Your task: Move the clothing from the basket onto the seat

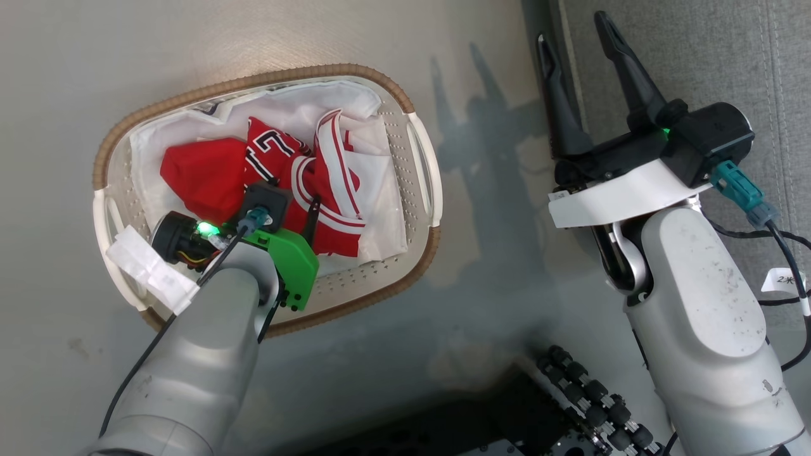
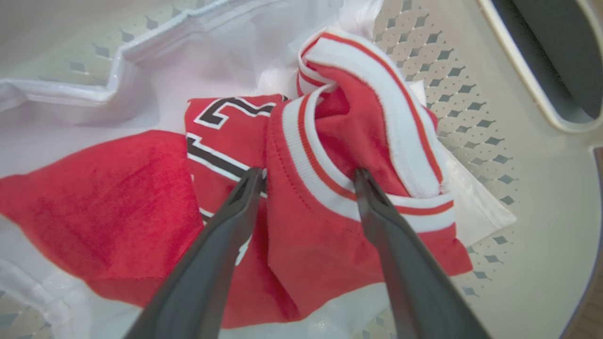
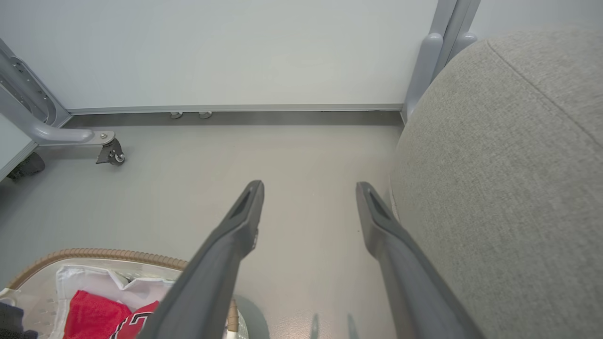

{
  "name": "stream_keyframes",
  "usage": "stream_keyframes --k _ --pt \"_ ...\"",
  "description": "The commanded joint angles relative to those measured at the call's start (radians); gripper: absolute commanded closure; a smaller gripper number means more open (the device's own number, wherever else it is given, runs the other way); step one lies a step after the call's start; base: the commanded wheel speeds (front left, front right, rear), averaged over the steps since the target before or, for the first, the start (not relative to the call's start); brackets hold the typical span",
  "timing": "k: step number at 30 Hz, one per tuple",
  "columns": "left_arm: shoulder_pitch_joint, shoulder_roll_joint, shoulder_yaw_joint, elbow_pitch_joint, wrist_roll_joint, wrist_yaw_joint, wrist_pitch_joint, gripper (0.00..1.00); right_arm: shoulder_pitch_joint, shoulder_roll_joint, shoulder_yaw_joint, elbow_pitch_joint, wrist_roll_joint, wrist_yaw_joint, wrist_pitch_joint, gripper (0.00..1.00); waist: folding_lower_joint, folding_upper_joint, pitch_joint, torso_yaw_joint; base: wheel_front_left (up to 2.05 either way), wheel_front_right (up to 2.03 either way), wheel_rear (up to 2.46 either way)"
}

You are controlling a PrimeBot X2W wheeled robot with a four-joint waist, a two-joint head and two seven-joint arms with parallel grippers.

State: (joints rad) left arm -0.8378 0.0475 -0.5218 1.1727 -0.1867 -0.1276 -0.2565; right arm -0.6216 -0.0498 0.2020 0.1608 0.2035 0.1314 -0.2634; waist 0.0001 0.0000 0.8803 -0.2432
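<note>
White liner (image 2: 141, 89) beneath red clothing (image 2: 118, 212)

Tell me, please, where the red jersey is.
The red jersey lies crumpled in the laundry basket, left in the head view, on the white liner beside a plain red garment, under the open left gripper.

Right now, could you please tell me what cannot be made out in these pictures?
Left wrist view: lettering on the jersey, partly hidden by folds.
Head view: one finger of the left gripper, hidden behind its wrist.
Right wrist view: the seat, cut off by the edges.
Head view: the basket floor, covered by liner and clothing.
</note>
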Motion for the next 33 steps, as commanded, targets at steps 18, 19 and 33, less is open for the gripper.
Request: stream_keyframes --k 18,19,33 --pt "-0.102 0.007 -0.177 0.066 -0.158 -0.004 0.102 0.00 -0.017 -0.004 0.003 -0.013 0.002 -0.001 -0.002 0.00 -0.0001 0.0000 0.041 -0.007 0.00 0.00 0.00" --pt "-0.106 0.006 -0.183 0.071 -0.159 -0.004 0.105 0.00 -0.017 -0.004 0.003 -0.014 0.001 -0.001 -0.002 0.00 -0.0001 0.0000 0.043 -0.007 0.00 0.00 0.00" --pt "-0.124 0.007 -0.222 0.107 -0.186 0.014 0.099 1.00 -0.003 -0.004 -0.001 -0.005 -0.009 -0.001 -0.002 0.00 -0.0001 0.0000 0.029 0.000 0.00 0.00 0.00"
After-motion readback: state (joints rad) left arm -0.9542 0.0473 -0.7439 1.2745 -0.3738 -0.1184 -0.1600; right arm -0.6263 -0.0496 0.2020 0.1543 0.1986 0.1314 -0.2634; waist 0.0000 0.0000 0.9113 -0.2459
